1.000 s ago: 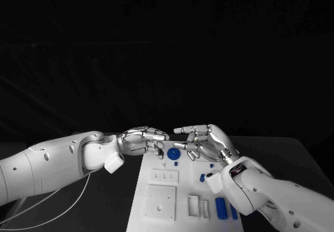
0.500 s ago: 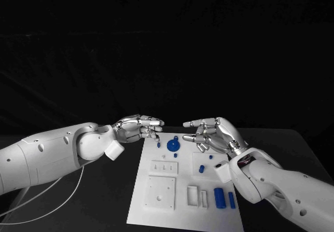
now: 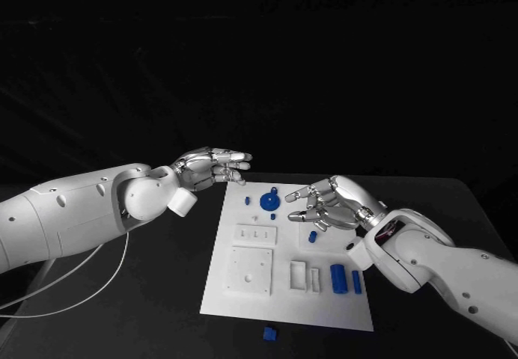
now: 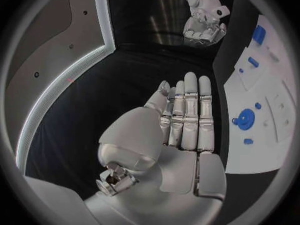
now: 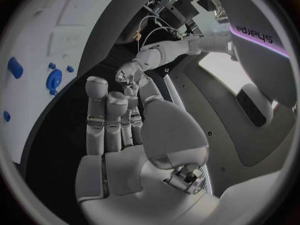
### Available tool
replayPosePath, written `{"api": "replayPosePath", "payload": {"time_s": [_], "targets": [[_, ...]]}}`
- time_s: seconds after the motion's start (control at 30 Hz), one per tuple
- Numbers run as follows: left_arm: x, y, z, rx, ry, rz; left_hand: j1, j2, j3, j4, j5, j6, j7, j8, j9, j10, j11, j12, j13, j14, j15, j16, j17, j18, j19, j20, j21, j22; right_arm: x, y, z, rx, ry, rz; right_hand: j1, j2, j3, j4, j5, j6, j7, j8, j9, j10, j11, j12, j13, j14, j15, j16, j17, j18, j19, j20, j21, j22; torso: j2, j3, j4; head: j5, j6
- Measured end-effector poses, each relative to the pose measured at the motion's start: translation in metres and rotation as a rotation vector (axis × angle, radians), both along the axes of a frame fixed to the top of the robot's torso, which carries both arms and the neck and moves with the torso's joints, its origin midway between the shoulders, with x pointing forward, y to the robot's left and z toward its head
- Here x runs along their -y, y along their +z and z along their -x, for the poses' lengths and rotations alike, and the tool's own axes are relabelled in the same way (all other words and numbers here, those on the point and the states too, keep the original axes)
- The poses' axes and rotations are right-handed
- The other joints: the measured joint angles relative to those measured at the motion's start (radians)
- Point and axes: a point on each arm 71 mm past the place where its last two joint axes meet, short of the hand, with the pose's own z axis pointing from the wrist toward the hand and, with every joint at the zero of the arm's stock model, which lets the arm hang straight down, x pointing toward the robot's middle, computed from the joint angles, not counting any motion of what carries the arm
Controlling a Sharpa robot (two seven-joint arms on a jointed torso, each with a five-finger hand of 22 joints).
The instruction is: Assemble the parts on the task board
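Observation:
The white task board (image 3: 291, 310) lies in the middle of the black table. At its far end a round blue part (image 3: 270, 200) stands between two small blue pieces, a blue peg (image 3: 312, 237) sits mid-board, and two blue cylinders (image 3: 339, 278) lie near its right edge. My left hand (image 3: 214, 166) hovers beyond the board's far left corner, fingers partly bent, holding nothing. My right hand (image 3: 329, 203) hangs over the board's far right part, fingers loosely bent and apart, also empty. The left wrist view shows the left hand (image 4: 184, 120) beside the board (image 4: 269, 140) and the round part (image 4: 245, 119).
One loose blue piece (image 3: 269, 333) lies on the table just off the board's near edge. White recessed blocks (image 3: 251, 283) occupy the board's left half. A thin white cable (image 3: 102, 262) trails under my left arm.
The head camera has shifted, so the board sits higher in the picture. My left hand's fingers are still partly bent. The right hand has sunk closer over the board's right side.

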Motion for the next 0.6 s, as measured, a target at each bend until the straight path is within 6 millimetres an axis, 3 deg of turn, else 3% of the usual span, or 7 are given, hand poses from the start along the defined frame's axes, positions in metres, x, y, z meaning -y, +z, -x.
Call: {"api": "replayPosePath", "payload": {"time_s": [0.23,0.43,0.6], "targets": [[-0.001,0.0,-0.001,0.012,0.042,-0.007,-0.002,-0.003,0.001,-0.001,0.0,0.0,0.0,0.0,-0.016,0.0,0.0,0.0,0.0,0.0,0.0,0.0,-0.002,0.0,0.0,0.0,0.0,-0.001,-0.003,-0.013,0.008,-0.005,0.056,0.13,0.004,-0.004,0.016,0.0,0.0,0.002,0.0,0.0,0.0,0.001,-0.001,0.0,0.001,0.0,0.0,0.0,0.003,0.0,0.0,0.0,0.002,0.0,-0.006,-0.0018,-0.0026,0.008,-0.044],[-0.003,0.0,-0.003,0.02,0.066,-0.014,-0.007,-0.008,0.001,-0.001,0.0,0.0,0.0,0.0,-0.018,-0.004,0.004,0.0,0.0,0.0,0.0,0.0,-0.004,0.0,0.0,0.0,0.0,-0.001,-0.006,-0.022,0.015,-0.007,0.089,0.202,0.004,-0.004,0.033,0.0,0.0,0.002,0.0,0.0,0.0,0.001,-0.001,0.0,0.001,0.0,0.0,0.0,0.004,0.0,0.0,0.0,0.007,0.0,-0.008,-0.0021,-0.0033,0.012,-0.071],[-0.003,-0.001,-0.004,0.024,0.081,-0.02,-0.007,-0.008,0.007,-0.001,0.0,0.0,0.0,0.0,-0.02,-0.004,0.004,0.0,0.0,-0.003,0.003,0.0,-0.005,0.0,0.0,0.0,-0.004,-0.002,-0.008,-0.029,0.02,-0.009,0.111,0.252,0.008,-0.008,0.035,-0.001,0.0,0.002,0.0,0.0,0.0,0.001,-0.001,0.0,0.003,0.0,0.0,0.0,0.004,0.0,0.0,0.0,0.007,0.0,-0.008,-0.0023,-0.0033,0.014,-0.084]]}}
